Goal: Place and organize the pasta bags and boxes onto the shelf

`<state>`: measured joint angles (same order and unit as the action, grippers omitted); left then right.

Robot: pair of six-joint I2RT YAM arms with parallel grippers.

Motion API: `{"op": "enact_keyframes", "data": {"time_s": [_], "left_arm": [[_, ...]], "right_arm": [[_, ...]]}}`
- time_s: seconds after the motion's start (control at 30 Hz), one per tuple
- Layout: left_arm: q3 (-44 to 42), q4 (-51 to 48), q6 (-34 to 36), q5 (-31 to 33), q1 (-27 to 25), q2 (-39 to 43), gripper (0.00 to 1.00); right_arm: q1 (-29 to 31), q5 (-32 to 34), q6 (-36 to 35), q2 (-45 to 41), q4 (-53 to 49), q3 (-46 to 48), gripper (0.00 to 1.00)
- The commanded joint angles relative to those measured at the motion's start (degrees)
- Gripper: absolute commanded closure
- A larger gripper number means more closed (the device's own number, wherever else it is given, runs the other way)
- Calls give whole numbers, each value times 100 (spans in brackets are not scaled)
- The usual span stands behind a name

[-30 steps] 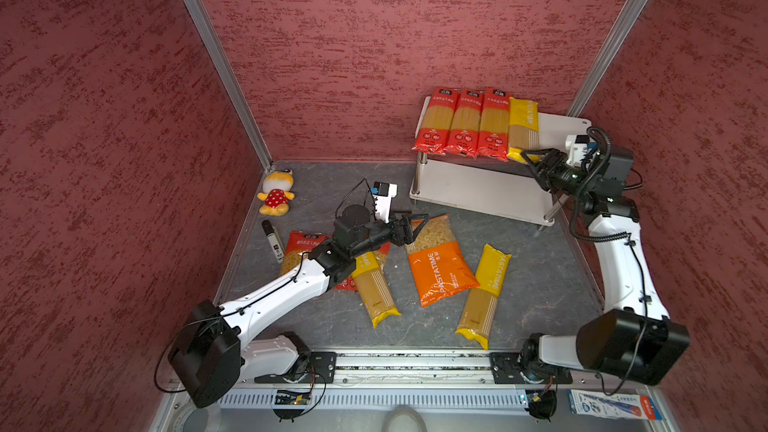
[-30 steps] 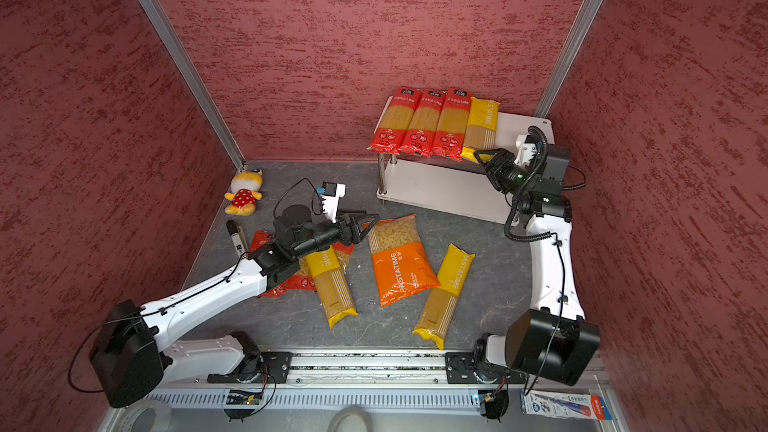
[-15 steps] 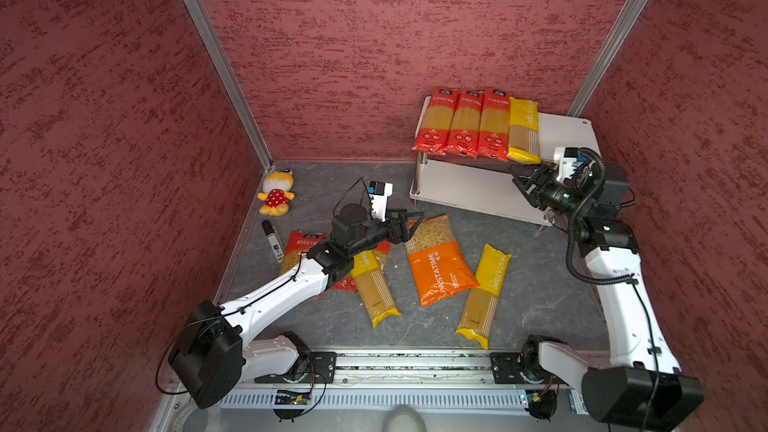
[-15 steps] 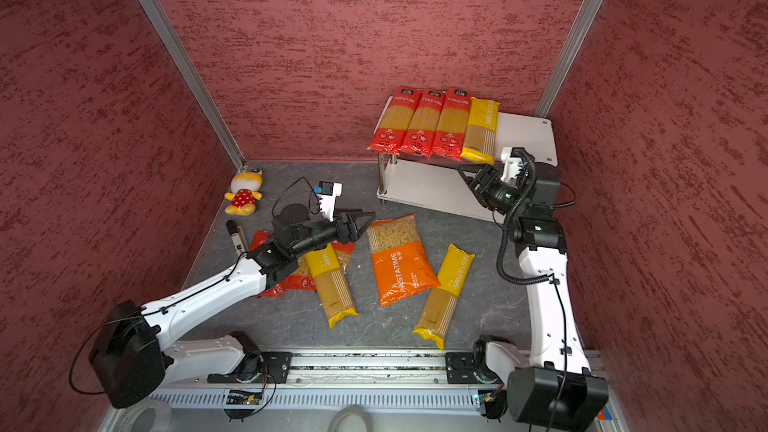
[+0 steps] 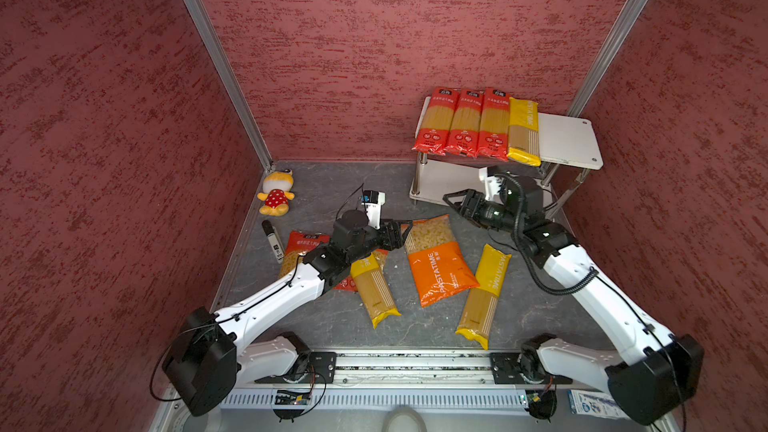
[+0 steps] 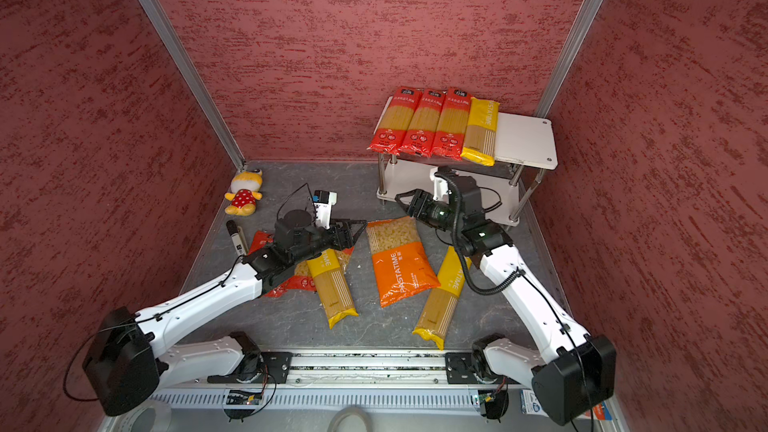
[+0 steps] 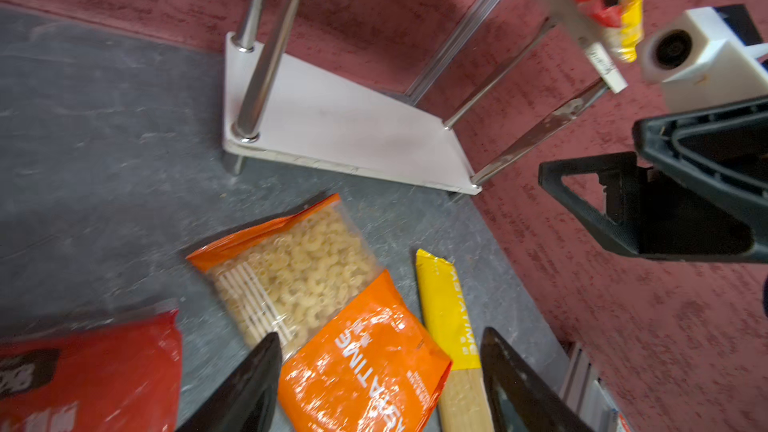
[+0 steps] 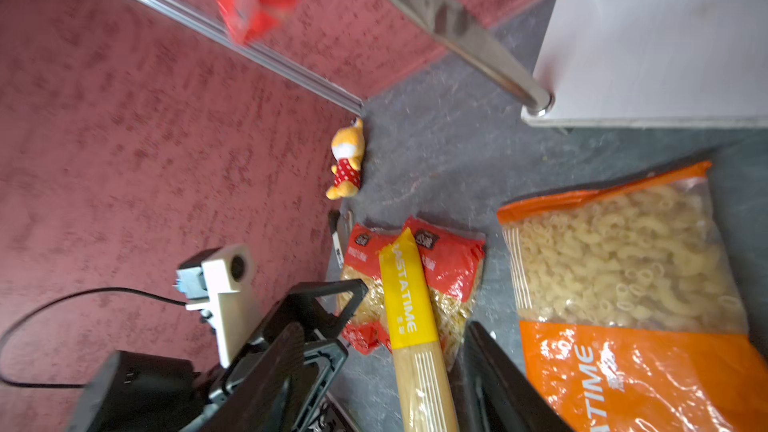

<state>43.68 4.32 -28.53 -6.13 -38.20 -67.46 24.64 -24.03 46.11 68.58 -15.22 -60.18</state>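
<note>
Your left gripper (image 5: pixel 405 232) hovers beside the wide orange bag (image 5: pixel 438 272) — fingers spread, empty. Your right gripper (image 5: pixel 450 203) — also parted, holding nothing — hangs by the shelf (image 5: pixel 569 139).

Mottled red walls (image 5: pixel 374 35) enclose a grey floor (image 5: pixel 332 184).

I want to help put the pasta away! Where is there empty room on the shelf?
The top board is bare at its right end, beside the yellow PASTATIME bag. The lower board looks bare too, between the chrome posts. The top's left side is packed with three red spaghetti bags. The floor is crowded around the orange macaroni bag.
</note>
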Motion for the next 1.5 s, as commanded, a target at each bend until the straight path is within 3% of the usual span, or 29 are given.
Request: {"op": "enact_keyframes", "data": {"time_s": [0.0,0.3,0.53,0.7,0.83,0.97,1.33,1.47], "left_arm": [[-161,-682,139,611,33,314,25],[-754,-1622,-230,863,426,1103,25],[-1018,-2263,-741,657,889,1235,26],[-1232,-1949,-1002,490,958,1325,26],[-1308,-1714,-1060,448,967,1354,26],[-1301,-1635,-1080,429,959,1323,26],[-1304,-1580,-1014,508,955,1510,26],[-1360,-1420,-1041,481,904,1452,27]], "right_arm": [[616,959,86,311,560,226,38],[1969,1717,432,1833,1224,422,42],[2530,795,312,3250,1547,-73,37],[2657,152,108,3960,1394,-424,32],[2659,-190,95,4105,1522,-432,34],[2660,-517,151,4250,1691,-409,45],[2404,-566,170,3870,1694,-176,80],[2203,-506,101,3669,1608,-75,84]]}}
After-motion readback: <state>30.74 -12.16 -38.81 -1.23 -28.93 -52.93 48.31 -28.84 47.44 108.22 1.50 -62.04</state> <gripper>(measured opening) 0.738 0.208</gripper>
